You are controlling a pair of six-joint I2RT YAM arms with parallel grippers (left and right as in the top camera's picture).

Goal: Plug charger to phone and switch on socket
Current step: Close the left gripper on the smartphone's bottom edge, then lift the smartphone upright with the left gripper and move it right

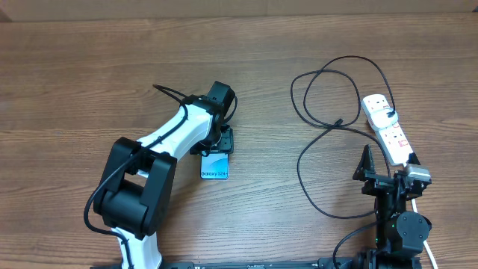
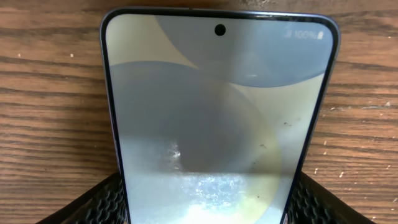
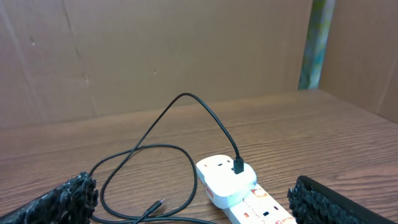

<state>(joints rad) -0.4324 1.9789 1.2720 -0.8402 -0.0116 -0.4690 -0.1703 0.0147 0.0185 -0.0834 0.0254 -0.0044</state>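
The phone (image 1: pixel 215 168) lies flat on the wooden table, its light screen (image 2: pixel 217 112) facing up and filling the left wrist view. My left gripper (image 1: pixel 219 143) straddles its middle, and both black pads (image 2: pixel 102 202) press against the phone's long edges. The charger (image 1: pixel 321 82) is a thin black cable looped on the table, its loose connector tip (image 3: pixel 158 205) lying free. Its other end runs into a white adapter (image 3: pixel 225 177) plugged into the socket (image 1: pixel 388 131). My right gripper (image 1: pixel 388 170) stands open near the socket's front end with nothing between its fingers (image 3: pixel 62 199).
A thick white lead (image 1: pixel 429 250) runs from the socket past the right arm's base. The cable's lower loop (image 1: pixel 306 179) curves just left of the right gripper. A brown board wall (image 3: pixel 155 56) stands behind the table.
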